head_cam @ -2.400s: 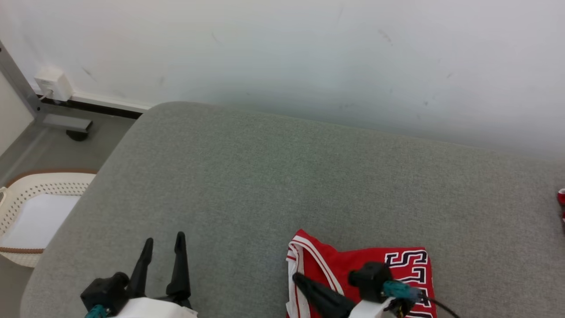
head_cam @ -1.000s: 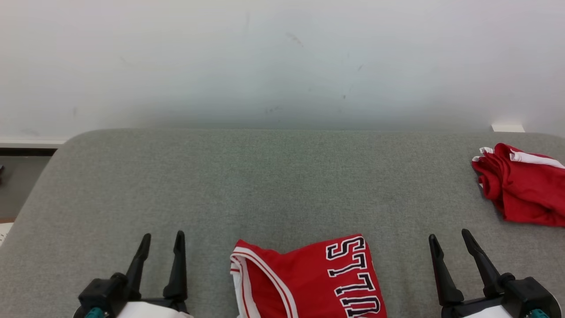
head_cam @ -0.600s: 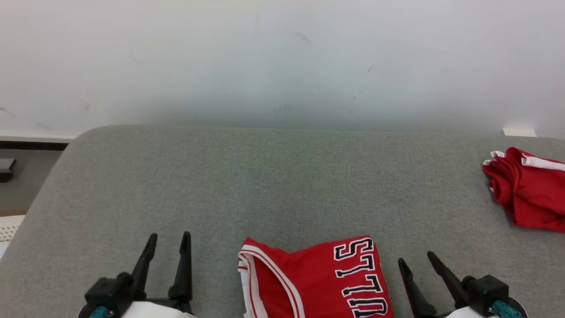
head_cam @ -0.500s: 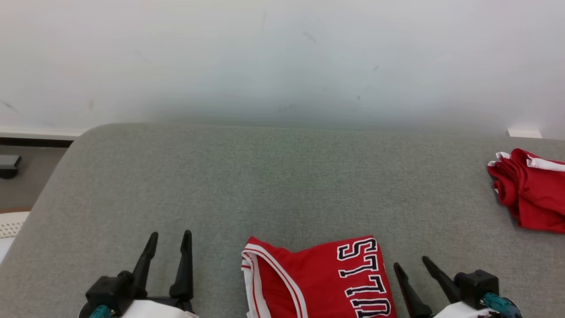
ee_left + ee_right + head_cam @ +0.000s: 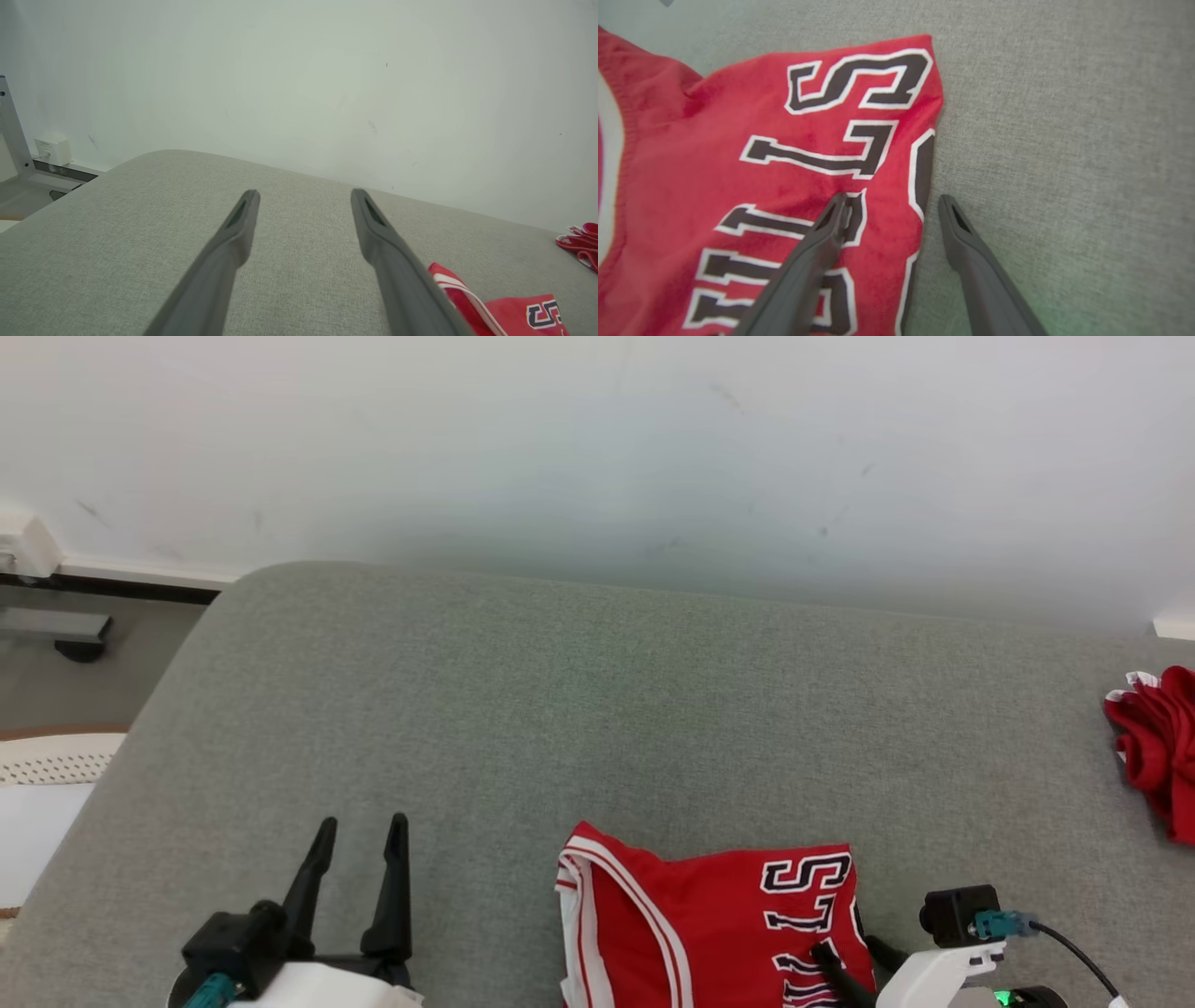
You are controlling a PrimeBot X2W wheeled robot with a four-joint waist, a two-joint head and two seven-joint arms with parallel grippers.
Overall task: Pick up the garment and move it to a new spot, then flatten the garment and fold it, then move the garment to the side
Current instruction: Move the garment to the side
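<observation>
1. Since half a second ago, the right gripper (image 5: 845, 947) has swung inward from beside the folded red jersey with white trim and black lettering (image 5: 709, 915) onto its right edge; the head camera has turned too.
2. Its fingers stand apart, straddling that edge: one over the lettering, one over the grey fabric cushion (image 5: 560, 709). Whether they touch is unclear.
3. The jersey lies at the cushion's near side, its lower part cut off by the frame.
4. The left gripper (image 5: 362, 821) hovers well left of the jersey, fingers spread and empty.
5. A crumpled red cloth (image 5: 1153, 747) at the far right and a white perforated basket (image 5: 47, 765) at the left are both cropped.
</observation>
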